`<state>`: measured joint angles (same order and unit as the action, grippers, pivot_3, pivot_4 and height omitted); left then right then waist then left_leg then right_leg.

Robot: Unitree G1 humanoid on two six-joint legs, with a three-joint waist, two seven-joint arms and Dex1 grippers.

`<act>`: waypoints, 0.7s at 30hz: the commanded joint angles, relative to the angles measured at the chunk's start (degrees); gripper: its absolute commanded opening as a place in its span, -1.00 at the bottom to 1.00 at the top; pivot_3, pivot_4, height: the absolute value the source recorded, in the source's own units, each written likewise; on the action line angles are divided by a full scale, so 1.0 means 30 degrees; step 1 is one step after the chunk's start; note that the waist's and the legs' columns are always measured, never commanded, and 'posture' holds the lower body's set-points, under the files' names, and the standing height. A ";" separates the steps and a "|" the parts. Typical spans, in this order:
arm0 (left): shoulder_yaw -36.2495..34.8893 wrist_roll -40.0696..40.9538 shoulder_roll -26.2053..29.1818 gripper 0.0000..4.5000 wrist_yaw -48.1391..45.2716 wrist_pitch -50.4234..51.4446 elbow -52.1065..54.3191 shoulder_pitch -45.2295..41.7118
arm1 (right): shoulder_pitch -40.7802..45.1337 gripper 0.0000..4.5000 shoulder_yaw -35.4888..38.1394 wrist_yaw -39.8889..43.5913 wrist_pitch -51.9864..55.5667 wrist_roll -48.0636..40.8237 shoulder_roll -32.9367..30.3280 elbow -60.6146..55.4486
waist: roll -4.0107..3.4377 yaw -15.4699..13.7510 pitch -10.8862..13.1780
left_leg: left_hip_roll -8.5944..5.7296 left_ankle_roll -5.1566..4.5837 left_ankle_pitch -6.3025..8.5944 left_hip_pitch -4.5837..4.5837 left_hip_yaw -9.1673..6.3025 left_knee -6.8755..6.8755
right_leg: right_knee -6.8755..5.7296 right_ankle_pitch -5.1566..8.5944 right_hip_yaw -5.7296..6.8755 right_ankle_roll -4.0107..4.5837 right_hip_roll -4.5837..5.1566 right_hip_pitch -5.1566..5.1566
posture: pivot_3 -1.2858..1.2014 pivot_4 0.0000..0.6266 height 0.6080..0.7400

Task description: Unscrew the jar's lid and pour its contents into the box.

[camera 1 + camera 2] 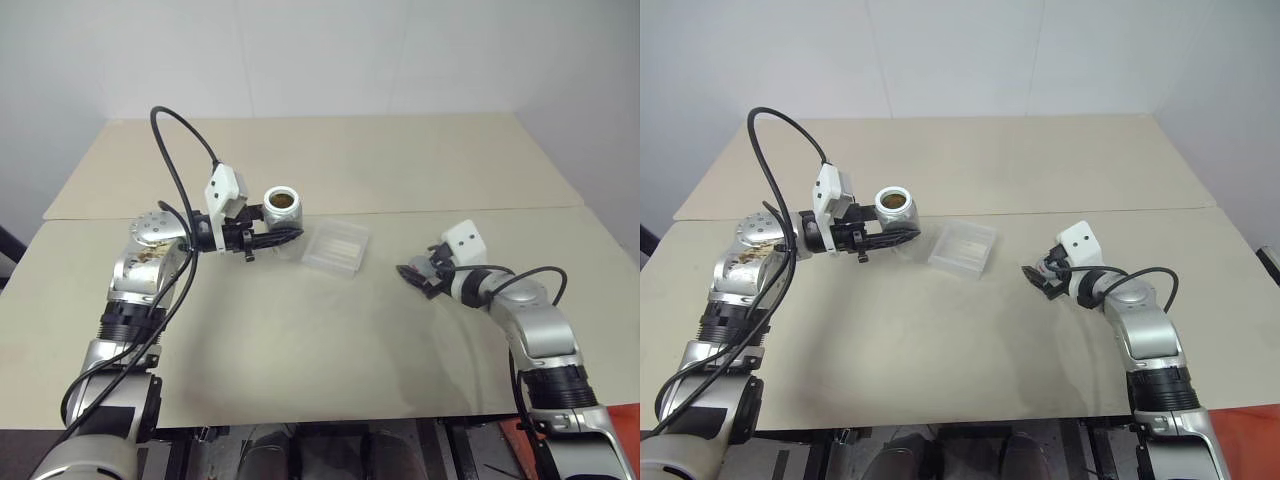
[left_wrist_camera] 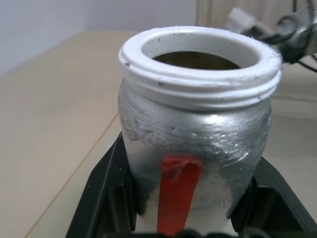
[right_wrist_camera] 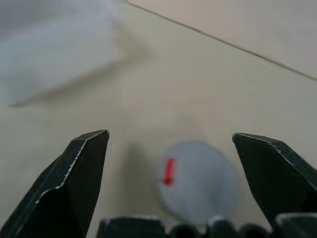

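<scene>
My left gripper [image 1: 287,236] is shut on the jar [image 1: 283,206], holding it upright above the table, just left of the box [image 1: 335,248]. The jar [image 2: 195,124] is silvery with a white threaded rim and a red stripe. Its mouth is uncovered and brown contents [image 1: 282,200] show inside. The box is a clear shallow tray lying flat on the table. To the right, my right gripper [image 1: 410,272] hangs low over the table, open. The grey lid [image 3: 198,181] with its red mark lies on the table between the spread fingers [image 3: 79,173], untouched.
The beige table [image 1: 300,350] has a seam running across it behind the box, with a second board [image 1: 350,160] beyond. A black cable [image 1: 185,140] loops above my left arm. White walls stand behind.
</scene>
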<state>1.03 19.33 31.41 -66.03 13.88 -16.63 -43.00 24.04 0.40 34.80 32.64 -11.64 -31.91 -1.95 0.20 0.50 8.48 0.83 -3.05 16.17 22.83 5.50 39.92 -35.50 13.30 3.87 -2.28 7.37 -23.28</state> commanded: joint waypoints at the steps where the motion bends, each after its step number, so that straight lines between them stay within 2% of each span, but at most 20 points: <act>1: 0.0006 -0.1276 -0.0216 -0.14 0.1309 -0.1907 -0.0479 -0.1080 | 0.0356 0.98 0.0960 0.2099 0.0854 -0.1600 -0.1634 -0.2450 | 0.0001 -0.0048 0.0000 | 0.0001 0.0000 0.0000 0.0002 -0.0005 0.0006 | 0.0006 0.0000 0.0002 0.0000 0.0000 0.0005 | 0.03 -0.52 1.00; 3: 0.0277 -0.2459 -0.0544 -0.14 0.2604 -0.3032 -0.1208 -0.1564 | 0.0712 0.98 0.1436 0.3406 0.1454 -0.2954 -0.2345 -0.3180 | 0.0002 -0.0110 0.0001 | -0.0001 -0.0003 0.0001 0.0000 -0.0014 0.0008 | 0.0022 -0.0001 0.0009 0.0001 -0.0001 0.0018 | 0.03 -0.52 1.00; 6: 0.2102 -0.6960 -0.0569 -0.14 0.5810 -0.8049 -0.3549 -0.2656 | 0.1915 0.98 0.2201 0.5030 0.2377 -0.5198 -0.2814 -0.3591 | 0.0004 -0.0167 0.0001 | -0.0005 -0.0008 0.0004 -0.0008 -0.0017 0.0004 | 0.0037 -0.0004 0.0011 0.0003 -0.0006 0.0035 | 0.03 -0.52 1.00; 8: 0.3289 -0.9808 -0.0673 -0.14 0.8745 -1.0610 -0.5422 -0.3824 | 0.2560 0.98 0.2085 0.5526 0.2532 -0.5604 -0.3010 -0.3429 | 0.0006 -0.0218 0.0002 | -0.0008 -0.0013 0.0005 -0.0013 -0.0013 0.0001 | 0.0039 -0.0007 0.0011 0.0006 -0.0006 0.0037 | 0.03 -0.52 1.00; 12: 0.8138 -1.8854 0.0409 -0.14 1.7615 -1.5500 -0.9493 -0.7479 | 0.3276 0.98 0.1457 0.5603 0.2381 -0.5348 -0.3204 -0.3223 | 0.0017 -0.0401 0.0008 | -0.0019 -0.0026 0.0013 0.0008 -0.0013 -0.0011 | 0.0064 -0.0010 0.0030 0.0003 -0.0006 0.0032 | 0.03 -0.52 1.00; 14: 1.1166 -2.3370 0.0658 -0.14 2.2367 -1.6398 -1.1128 -0.9578 | 0.3507 0.98 0.1390 0.5616 0.2401 -0.5384 -0.3231 -0.3236 | 0.0025 -0.0506 0.0014 | -0.0028 -0.0027 0.0013 0.0035 -0.0008 -0.0025 | 0.0087 -0.0013 0.0042 -0.0003 -0.0005 0.0018 | 0.03 -0.52 1.00; 16: 1.4161 -2.7006 0.0455 -0.14 2.5798 -1.6617 -1.2720 -1.1427 | 0.3603 0.98 0.1469 0.5676 0.2458 -0.5601 -0.3277 -0.3440 | 0.0025 -0.0636 0.0013 | -0.0041 -0.0028 0.0014 0.0081 0.0029 -0.0023 | 0.0108 -0.0021 0.0068 -0.0019 -0.0003 0.0002 | 0.03 -0.52 1.00; 21: 1.7695 -3.0818 -0.0884 -0.14 2.9492 -1.6463 -1.4781 -1.3481 | 0.3522 0.98 0.1542 0.5573 0.2444 -0.5812 -0.3285 -0.3588 | 0.0025 -0.0728 0.0014 | -0.0028 -0.0029 0.0014 0.0114 0.0094 -0.0024 | 0.0136 -0.0013 0.0092 -0.0042 -0.0002 -0.0014 | 0.03 -0.52 1.00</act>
<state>51.96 -69.98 29.40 18.80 -35.97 -60.09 -81.19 33.60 3.52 51.75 39.92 -28.21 -41.06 -10.69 0.28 -1.69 8.52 0.76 -3.14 16.21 23.18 5.81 39.85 -35.10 13.26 4.15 -2.41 7.37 -23.35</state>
